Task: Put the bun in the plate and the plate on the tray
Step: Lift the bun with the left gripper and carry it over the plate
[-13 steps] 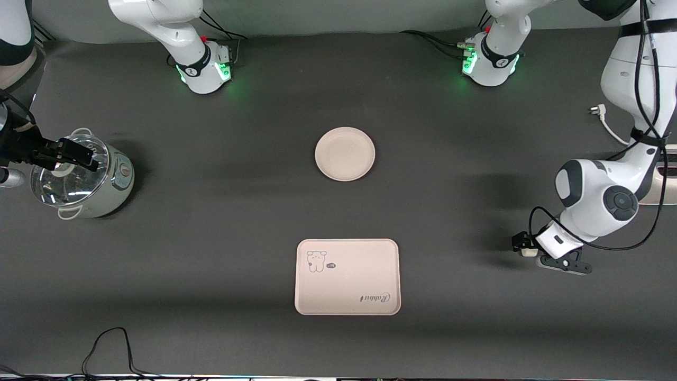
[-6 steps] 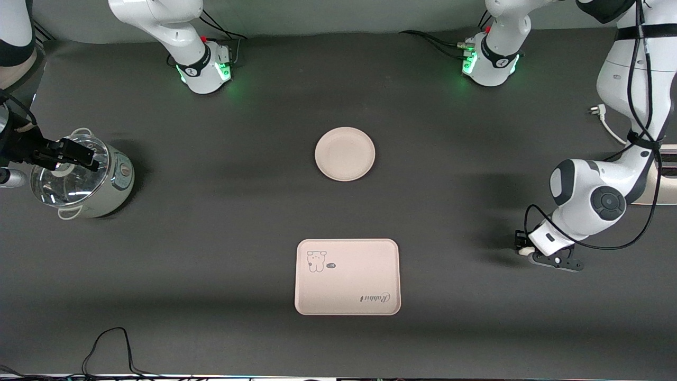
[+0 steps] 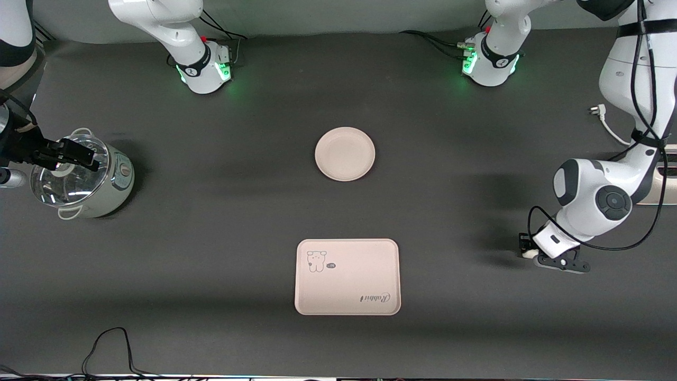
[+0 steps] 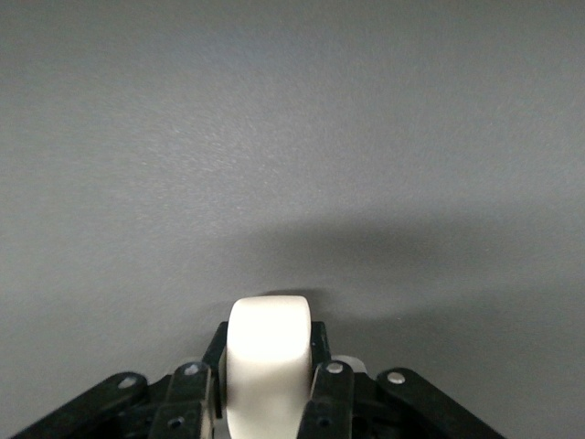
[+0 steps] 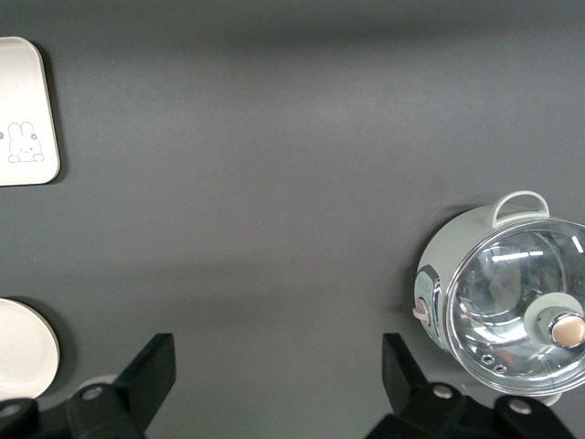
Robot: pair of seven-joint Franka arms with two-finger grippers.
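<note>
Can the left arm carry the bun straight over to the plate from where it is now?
Probably yes. The left gripper is shut on the bun at the left arm's end of the table, and only bare tabletop lies between it and the plate. The right gripper waits over the pot.

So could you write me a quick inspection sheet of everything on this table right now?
Surface: dark grey table, matte.
Job's things: bun clamped in the left gripper; plate bare, mid-table; tray bare, nearer the front camera than the plate.
Clutter: lidded cooker pot at the right arm's end.
Grippers: left gripper shut on the bun, low at the left arm's end; right gripper open over the pot, waiting.
Cables: black cable at the near edge; white plug near the left arm.
Surroundings: two more white robot arms with green lights at the far edge; part of a cream appliance behind the left arm.
</note>
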